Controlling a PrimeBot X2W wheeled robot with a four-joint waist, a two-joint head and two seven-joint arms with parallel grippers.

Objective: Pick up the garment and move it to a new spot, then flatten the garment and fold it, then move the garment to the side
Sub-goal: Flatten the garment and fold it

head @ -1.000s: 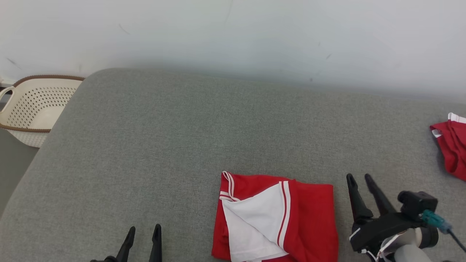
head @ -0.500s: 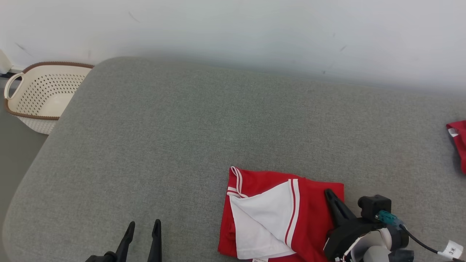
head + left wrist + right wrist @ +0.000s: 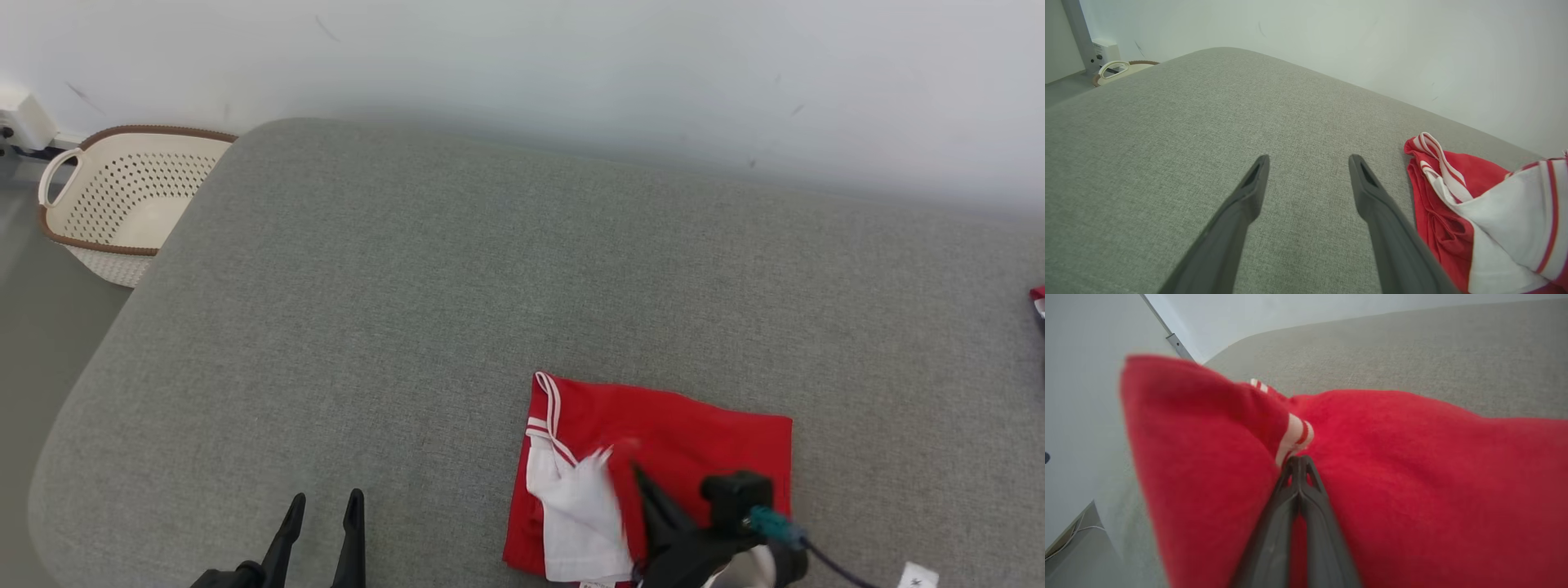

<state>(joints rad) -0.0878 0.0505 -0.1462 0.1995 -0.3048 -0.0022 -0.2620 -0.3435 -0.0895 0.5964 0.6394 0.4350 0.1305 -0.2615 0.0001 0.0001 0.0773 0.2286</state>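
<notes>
**Desk:** Where is the garment, and what has hold of it?

**Photographer:** The red garment (image 3: 694,433), trimmed with white stripes, lies folded on a grey cushion (image 3: 408,286), toward its near edge and right of centre. The right gripper (image 3: 637,472) has its two dark fingers pressed together, and the right wrist view shows the striped hem pinched at their tips (image 3: 1299,459). One red flap rises blurred to the left of those fingers. In the head view, the white inner panel (image 3: 575,506) is bunched and blurred just left of the gripper.

**Desk:** And the other arm?

**Photographer:** The left gripper (image 3: 326,500) sits at the lower left with its fingers spread wide and nothing between them. Its own camera shows it low over bare grey fabric (image 3: 1308,161), with the garment's striped corner (image 3: 1427,145) just to the right.

**Desk:** Any readable writing or brands?

**Photographer:** None is legible. A white tag (image 3: 914,576) on the right arm's cable carries a dark mark too small to read. A small white label (image 3: 589,584) shows at the garment's near edge, its print unreadable.

**Desk:** Surroundings?

**Photographer:** A cream perforated basket (image 3: 98,204) with a brown rim stands on the floor past the cushion's far left corner. A pale wall (image 3: 571,57) runs behind. A scrap of red cloth (image 3: 1038,296) shows at the far right edge.
</notes>
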